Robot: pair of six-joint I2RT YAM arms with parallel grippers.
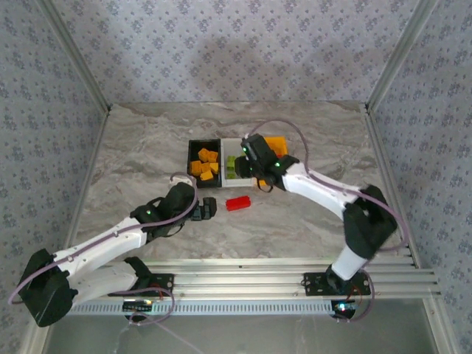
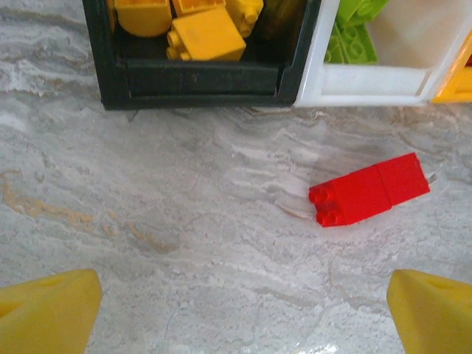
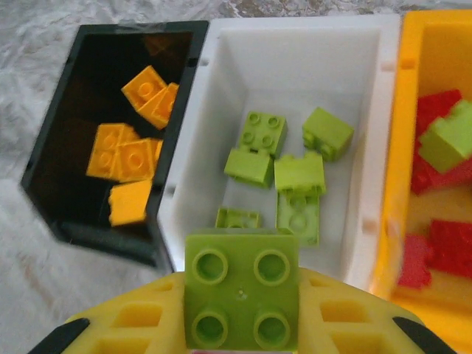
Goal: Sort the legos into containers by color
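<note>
The containers stand in a row: a black bin [image 3: 46, 173] with several orange-yellow legos [image 3: 125, 158], a white bin [image 3: 295, 59] with several lime green legos [image 3: 299, 173], and an orange-yellow bin [image 3: 409, 74] with red legos [image 3: 442, 251] and one lime green lego [image 3: 446, 140]. My right gripper [image 3: 242, 313] is shut on a lime green four-stud lego [image 3: 242, 284], above the near end of the white bin [image 1: 232, 168]. A long red lego [image 2: 369, 190] lies on the table in front of the bins. My left gripper [image 2: 243, 313] hangs open over bare table, to the near left of it.
The marble-patterned table [image 1: 147, 147] is walled with patterned panels at the back and sides. A metal rail [image 1: 295, 276] runs along the near edge by the arm bases. The left arm [image 1: 118, 240] lies low across the near left.
</note>
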